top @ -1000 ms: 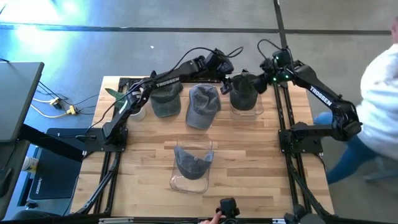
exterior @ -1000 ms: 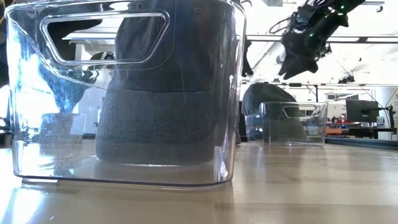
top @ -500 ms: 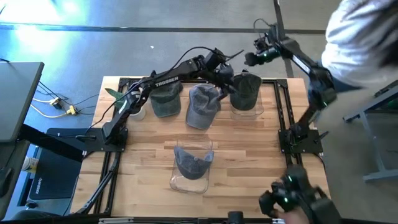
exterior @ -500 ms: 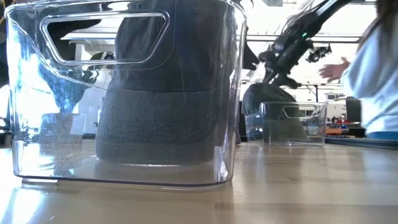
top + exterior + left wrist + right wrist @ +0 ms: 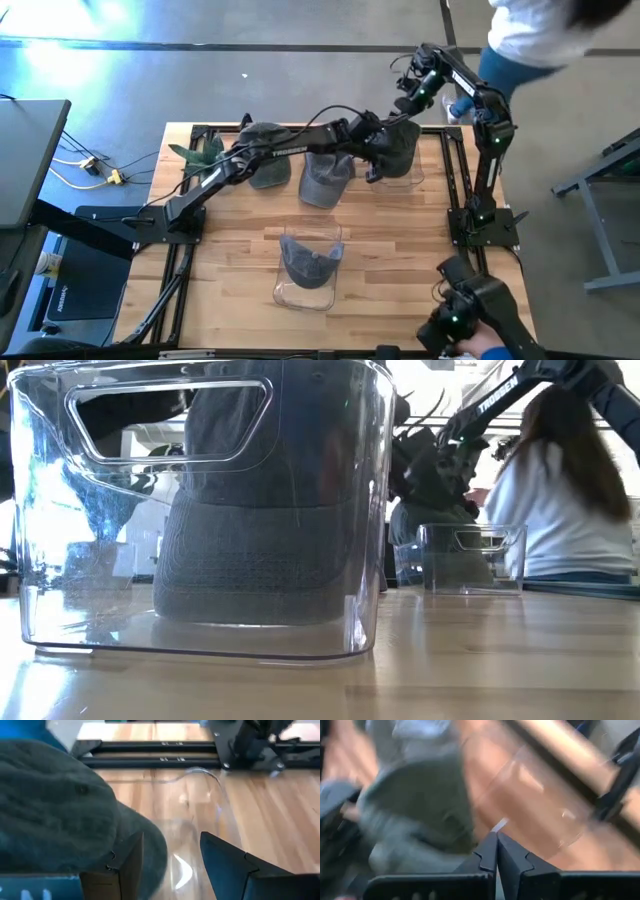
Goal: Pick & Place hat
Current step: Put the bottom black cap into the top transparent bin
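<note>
Pulled back and pinched shut on nothing, right gripper [image 5: 407, 88] leaves the hat [image 5: 395, 145] to the spread left gripper [image 5: 372, 150].

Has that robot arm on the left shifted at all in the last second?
Yes. The left gripper has reached further right across the table, from beside the middle hat to the right-hand hat.

4 hats share the table [image 5: 400, 240]: 1 inside the near bin [image 5: 310, 262], 1 hat at centre [image 5: 322, 178], another [image 5: 268, 160] to its left, a 4th [image 5: 402, 148] in the far-right bin [image 5: 400, 178]. A person [image 5: 520, 30] stands beyond the far-right corner.
</note>
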Controlling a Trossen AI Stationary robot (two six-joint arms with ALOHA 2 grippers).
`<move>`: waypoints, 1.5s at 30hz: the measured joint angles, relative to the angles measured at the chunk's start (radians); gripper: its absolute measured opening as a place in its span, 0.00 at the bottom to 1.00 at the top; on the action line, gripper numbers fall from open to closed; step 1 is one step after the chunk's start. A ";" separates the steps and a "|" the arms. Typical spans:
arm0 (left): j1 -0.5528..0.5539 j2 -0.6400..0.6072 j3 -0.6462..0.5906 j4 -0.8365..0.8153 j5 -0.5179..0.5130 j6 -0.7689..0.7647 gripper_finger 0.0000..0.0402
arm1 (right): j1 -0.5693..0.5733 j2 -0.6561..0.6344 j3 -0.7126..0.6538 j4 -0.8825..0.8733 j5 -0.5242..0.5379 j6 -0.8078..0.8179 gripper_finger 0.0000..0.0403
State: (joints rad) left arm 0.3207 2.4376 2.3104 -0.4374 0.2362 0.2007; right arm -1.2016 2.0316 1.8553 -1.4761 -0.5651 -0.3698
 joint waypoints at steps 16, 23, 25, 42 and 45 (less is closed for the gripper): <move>0.000 -0.019 -0.003 0.058 -0.116 0.059 0.47 | -0.001 -0.158 -0.276 -0.095 -0.345 -0.184 0.00; 0.000 -0.149 0.000 -0.051 -0.112 0.065 0.47 | -0.010 -0.181 -0.280 -0.096 -0.358 -0.189 0.00; 0.001 -0.182 0.000 -0.093 -0.111 0.066 0.47 | -0.009 -0.181 -0.280 -0.094 -0.357 -0.189 0.01; 0.084 -0.092 -0.003 0.093 0.038 0.088 0.65 | -0.009 -0.197 -0.280 -0.079 -0.361 -0.189 0.00; 0.070 -0.091 0.000 0.089 0.016 0.151 0.73 | -0.009 -0.220 -0.280 -0.079 -0.361 -0.192 0.00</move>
State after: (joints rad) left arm 0.3902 2.3465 2.3102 -0.3485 0.2518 0.3518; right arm -1.2102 1.8115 1.5749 -1.5553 -0.9256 -0.5618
